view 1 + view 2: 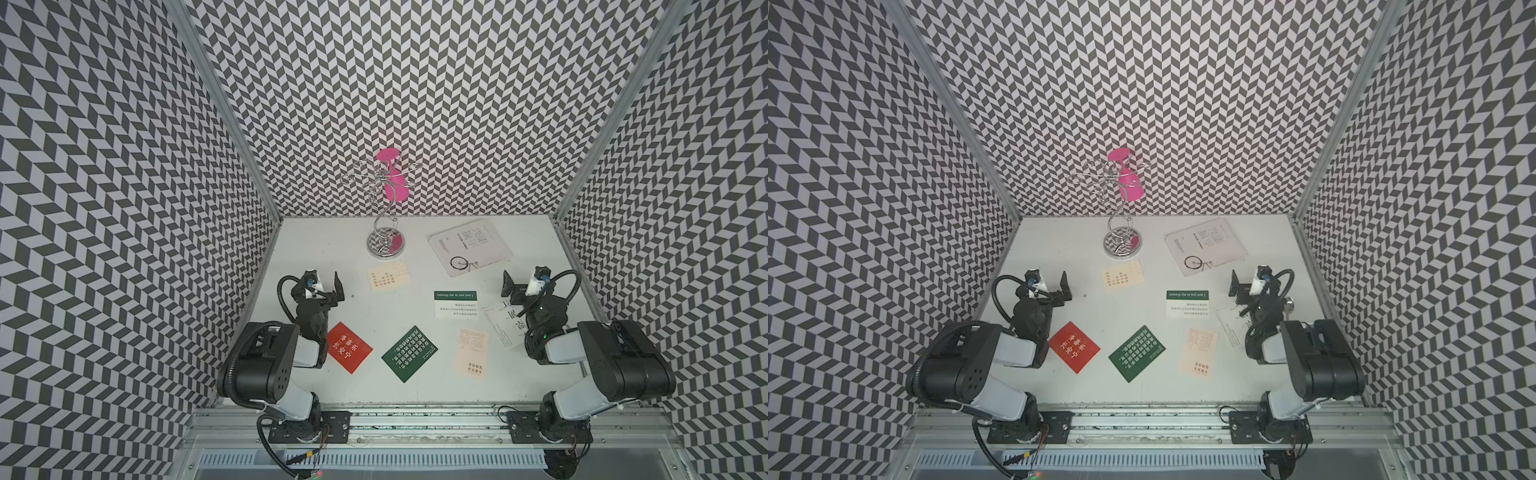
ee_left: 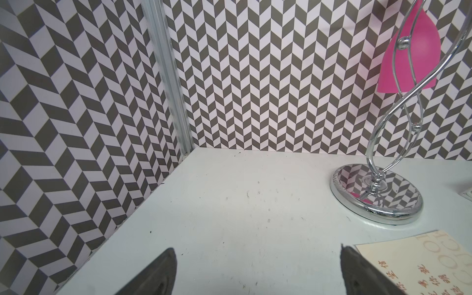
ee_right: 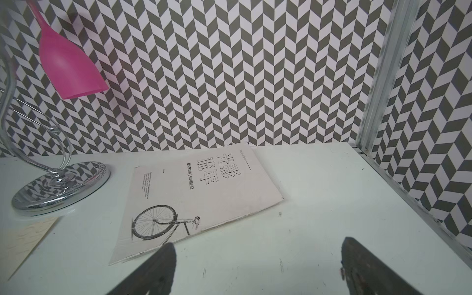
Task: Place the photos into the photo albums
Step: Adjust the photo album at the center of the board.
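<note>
The white photo album (image 1: 469,247) (image 3: 199,199) lies shut at the back right, bicycle drawing on its cover. Photos lie flat on the table: a red one (image 1: 348,348), a dark green one (image 1: 409,359), a white one with a green band (image 1: 456,304), a cream one (image 1: 388,276) (image 2: 421,258), a peach one (image 1: 471,353), and a white one with black characters (image 1: 505,324) partly under the right arm. My left gripper (image 1: 332,291) (image 2: 257,251) hovers open left of the cream photo, holding nothing. My right gripper (image 1: 515,291) (image 3: 258,244) is open and holds nothing, just in front of the album.
A chrome stand (image 1: 384,245) with a pink glass (image 1: 392,183) hanging on it rises at the back centre, behind the cream photo. Patterned walls close in the table (image 1: 316,249) on three sides. An aluminium rail (image 1: 415,419) runs along the front.
</note>
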`<state>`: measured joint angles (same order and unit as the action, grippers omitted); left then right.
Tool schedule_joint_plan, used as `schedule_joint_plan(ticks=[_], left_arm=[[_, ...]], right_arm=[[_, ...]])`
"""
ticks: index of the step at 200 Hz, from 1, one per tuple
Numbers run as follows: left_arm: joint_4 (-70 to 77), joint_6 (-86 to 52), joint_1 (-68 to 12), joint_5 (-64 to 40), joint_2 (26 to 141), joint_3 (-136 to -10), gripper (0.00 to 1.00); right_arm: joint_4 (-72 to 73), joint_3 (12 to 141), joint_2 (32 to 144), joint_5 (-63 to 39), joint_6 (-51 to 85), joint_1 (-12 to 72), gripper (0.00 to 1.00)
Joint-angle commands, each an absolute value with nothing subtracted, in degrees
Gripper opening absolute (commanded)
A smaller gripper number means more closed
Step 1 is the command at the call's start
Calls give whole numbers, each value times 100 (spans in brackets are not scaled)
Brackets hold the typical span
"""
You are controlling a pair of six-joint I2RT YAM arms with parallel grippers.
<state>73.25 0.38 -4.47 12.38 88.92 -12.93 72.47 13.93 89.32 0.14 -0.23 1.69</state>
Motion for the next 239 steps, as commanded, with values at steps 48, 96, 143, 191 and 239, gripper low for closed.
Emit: schedule_joint_plan(ticks=[48, 96, 143, 191, 239], left_arm=[[7567, 21, -413, 1301, 8933, -1282, 99], [7568, 25, -413, 1301, 8935, -1279, 100], [7570, 25, -422, 1301, 8935, -1278, 100], [7437, -6, -336, 1090, 8938, -1349, 100], [7282, -79, -158, 693, 8921, -1415, 100]], right_arm=[[7637, 1393, 8982, -37, -101, 144, 99], [7637, 1396, 8982, -36, -96, 149, 99], [7630, 1395, 8982, -38, -103, 149, 99], [7637, 1396, 8992, -25, -72, 145, 99], [7638, 1393, 8985, -185, -68, 79, 99]])
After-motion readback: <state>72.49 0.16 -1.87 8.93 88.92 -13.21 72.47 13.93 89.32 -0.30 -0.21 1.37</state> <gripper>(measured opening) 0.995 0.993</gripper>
